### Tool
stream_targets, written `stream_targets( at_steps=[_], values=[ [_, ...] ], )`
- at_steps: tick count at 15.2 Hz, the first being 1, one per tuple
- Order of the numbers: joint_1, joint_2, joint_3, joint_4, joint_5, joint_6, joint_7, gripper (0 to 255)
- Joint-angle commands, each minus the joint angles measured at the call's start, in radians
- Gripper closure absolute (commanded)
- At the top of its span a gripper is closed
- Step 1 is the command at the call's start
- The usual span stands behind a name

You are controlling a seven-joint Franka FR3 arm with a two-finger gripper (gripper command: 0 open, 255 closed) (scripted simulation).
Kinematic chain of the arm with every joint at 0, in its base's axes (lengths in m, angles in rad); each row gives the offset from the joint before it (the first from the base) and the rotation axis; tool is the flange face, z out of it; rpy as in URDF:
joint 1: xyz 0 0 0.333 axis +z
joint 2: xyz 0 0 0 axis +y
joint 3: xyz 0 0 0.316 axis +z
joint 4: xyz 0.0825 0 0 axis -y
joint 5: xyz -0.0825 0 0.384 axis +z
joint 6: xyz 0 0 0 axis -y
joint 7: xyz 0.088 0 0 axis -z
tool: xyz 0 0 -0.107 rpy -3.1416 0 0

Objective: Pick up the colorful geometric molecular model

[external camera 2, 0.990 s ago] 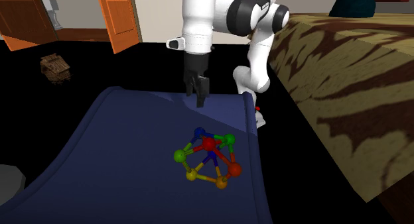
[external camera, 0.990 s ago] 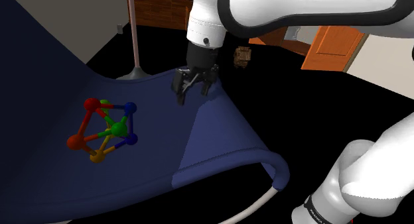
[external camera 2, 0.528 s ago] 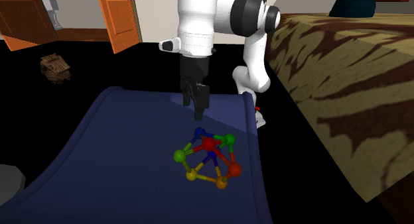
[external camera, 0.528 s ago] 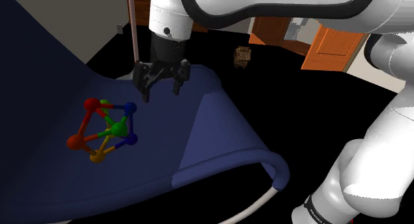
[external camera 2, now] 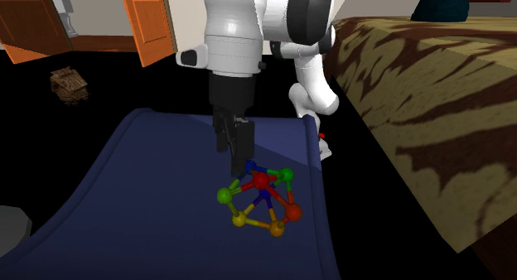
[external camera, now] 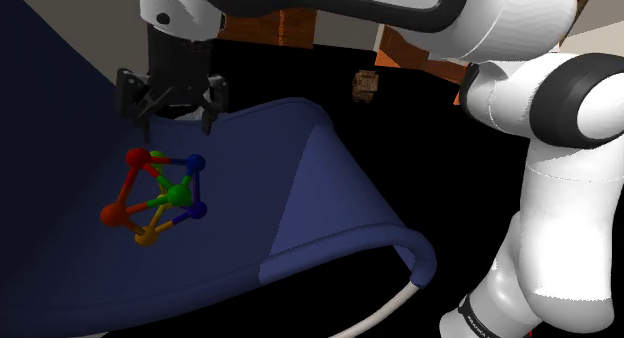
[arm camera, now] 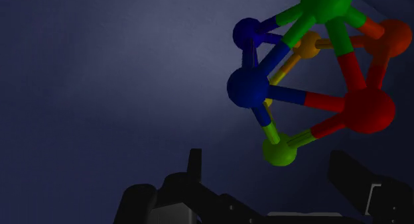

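Observation:
The molecular model is a cage of red, orange, yellow, green and blue balls joined by coloured rods. It rests on a sloping navy fabric seat. My black gripper hangs open just above the model's red and blue balls, touching nothing. In the second exterior view the gripper points down right behind the model. In the wrist view the model lies ahead of the right finger, with its lime ball between the open fingers' line and nothing held by the gripper.
The navy seat curls up at its edge over a white tube frame. A striped bed stands at the second exterior view's right. A small wooden crate and orange doors lie beyond, over a black area.
The gripper has swept toward the shoulder view's left and down the seat, from the seat's upper edge to just above the model. It stayed open. The model has not moved.

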Motion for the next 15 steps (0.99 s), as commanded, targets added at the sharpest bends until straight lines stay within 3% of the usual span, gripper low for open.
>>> stream_targets(
  at_steps=[1, 2, 11, 12, 15],
  values=[
    [0.070, 0.110, -0.004, 0.161, -0.056, -0.046, 0.035, 0],
    [0.103, 0.158, -0.010, 0.240, -0.077, -0.074, 0.042, 0],
    [0.053, 0.102, -0.007, 0.044, -0.050, 0.066, 0.049, 0],
    [0.051, 0.098, -0.006, 0.039, -0.048, 0.067, 0.048, 255],
    [0.051, 0.099, -0.007, 0.040, -0.049, 0.066, 0.048, 255]
  ],
)
